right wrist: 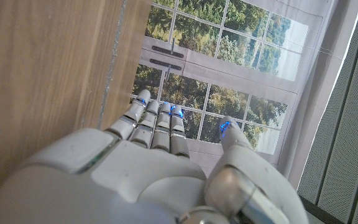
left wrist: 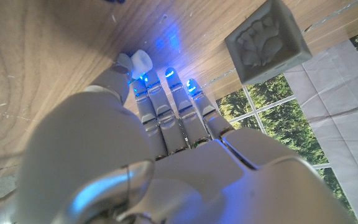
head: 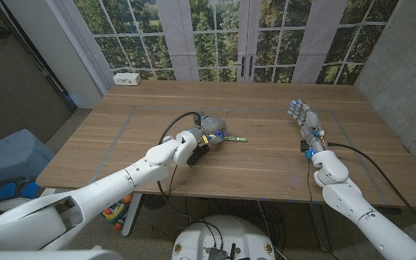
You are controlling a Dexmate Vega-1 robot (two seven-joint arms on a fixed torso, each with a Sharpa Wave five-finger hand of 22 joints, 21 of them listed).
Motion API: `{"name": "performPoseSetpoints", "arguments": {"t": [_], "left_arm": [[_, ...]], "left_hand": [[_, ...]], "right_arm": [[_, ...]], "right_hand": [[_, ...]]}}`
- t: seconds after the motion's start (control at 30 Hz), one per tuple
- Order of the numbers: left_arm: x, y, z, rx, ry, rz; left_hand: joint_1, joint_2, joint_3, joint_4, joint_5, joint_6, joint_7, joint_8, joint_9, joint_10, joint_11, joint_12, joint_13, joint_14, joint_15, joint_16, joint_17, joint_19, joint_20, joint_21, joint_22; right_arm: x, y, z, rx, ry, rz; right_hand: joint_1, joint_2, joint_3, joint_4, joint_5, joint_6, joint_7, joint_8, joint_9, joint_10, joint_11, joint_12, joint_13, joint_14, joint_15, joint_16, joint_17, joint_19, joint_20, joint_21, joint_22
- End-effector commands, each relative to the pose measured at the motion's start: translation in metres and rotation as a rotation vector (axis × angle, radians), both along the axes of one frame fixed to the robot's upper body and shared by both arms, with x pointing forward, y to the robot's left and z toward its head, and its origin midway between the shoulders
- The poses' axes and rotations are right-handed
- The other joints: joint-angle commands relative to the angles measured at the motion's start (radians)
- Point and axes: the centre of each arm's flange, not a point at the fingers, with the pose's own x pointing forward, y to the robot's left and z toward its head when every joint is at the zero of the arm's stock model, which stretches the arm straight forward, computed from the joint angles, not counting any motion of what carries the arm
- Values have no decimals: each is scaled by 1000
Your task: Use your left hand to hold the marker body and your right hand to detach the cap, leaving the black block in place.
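The left hand (head: 209, 135) is stretched out over the middle of the wooden table (head: 266, 162), its fingers (left wrist: 166, 99) kept together and bent down at the near end of the marker (head: 235, 140); the marker is gripped. The marker is laid on the table, pointing right. The right hand (head: 305, 119) is held well apart on the right, empty, its fingers straight and extended toward the far side, nothing being touched.

My head camera is looking down from above over the whole worktop (head: 266, 144) toward the windows (head: 215, 36). My left wrist camera is sitting close behind my left hand (left wrist: 185, 149), facing the wood. My right wrist camera is peering past my right hand (right wrist: 160, 162) along the worktop's edge, sharing those windows.
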Motion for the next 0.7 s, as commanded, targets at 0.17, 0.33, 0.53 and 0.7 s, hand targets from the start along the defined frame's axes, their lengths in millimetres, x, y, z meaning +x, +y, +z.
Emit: {"name": "performPoseSetpoints", "arguments": {"t": [0.17, 0.33, 0.53, 0.7], "left_arm": [[-8, 11, 25, -190, -98, -35], [-11, 15, 33, -233, -139, -55], [-14, 17, 43, -259, -183, -77], [-16, 20, 47, -293, -235, -104]], "left_hand": [[104, 101, -9, 4, 11, 29, -4, 16, 88, 110, -105, 16, 154, 13, -165, 20, 19, 6, -5, 8, 3], [109, 109, -13, 6, 14, 23, -3, 25, 105, 106, -105, 20, 172, 10, -165, 25, 29, 5, -5, 10, 4], [112, 115, -17, 7, 16, 14, -6, 34, 123, 104, -106, 24, 191, 7, -165, 31, 39, 6, -7, 13, 4], [114, 118, -21, 8, 18, 9, -8, 40, 135, 102, -107, 27, 204, 7, -166, 35, 46, 8, -7, 16, 5]], "right_arm": [[-9, 3, 6, -52, 10, -56], [-15, 4, 8, -79, 10, -76], [-21, 6, 11, -110, 16, -105], [-25, 9, 14, -150, 20, -134]], "right_hand": [[81, -11, 23, -62, 27, 10, 5, 2, 1, 13, 1, -3, -3, 70, 18, 11, -22, 63, 58, -2, 10], [102, -21, 21, -66, 34, 6, 2, 1, 1, 27, 7, 2, 0, 143, 12, 45, -14, 98, 79, 4, 15], [123, -31, 20, -72, 37, 8, 2, 3, 2, 38, 4, 7, 5, 165, -4, 60, -8, 121, 78, 10, 18], [151, -40, 20, -75, 39, 28, 5, 13, 3, 64, 4, 18, 11, 199, -17, 81, 3, 153, 81, 21, 21]]}}
